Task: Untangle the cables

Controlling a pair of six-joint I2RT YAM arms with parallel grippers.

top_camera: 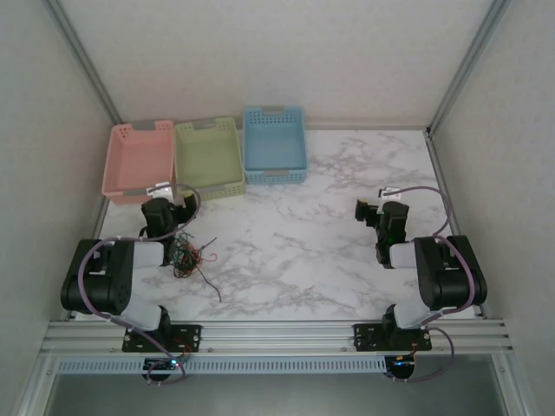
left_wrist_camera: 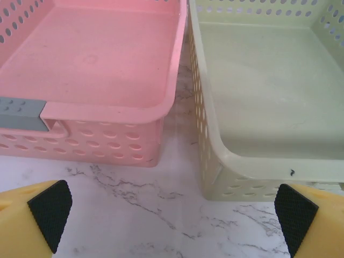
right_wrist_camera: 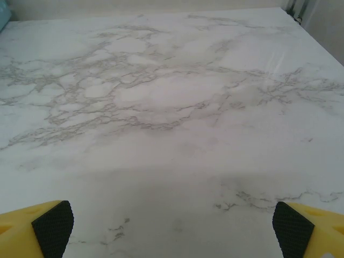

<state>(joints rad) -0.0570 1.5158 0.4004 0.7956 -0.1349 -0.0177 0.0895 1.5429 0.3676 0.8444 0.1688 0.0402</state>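
Your left gripper (left_wrist_camera: 172,220) is wide open with nothing between its pads (left_wrist_camera: 51,212). It faces the gap between the pink basket (left_wrist_camera: 97,70) and the green basket (left_wrist_camera: 258,91), low over the marble table (top_camera: 303,260). Your right gripper (right_wrist_camera: 172,228) is also fully spread and empty, with bare marble ahead of it. The cables (top_camera: 191,257) sit in one red, green and black tangle on the table, just beside your left arm and nearer you than its gripper. One dark strand trails toward the near edge. The blue basket (top_camera: 274,143) stands just right of the green one.
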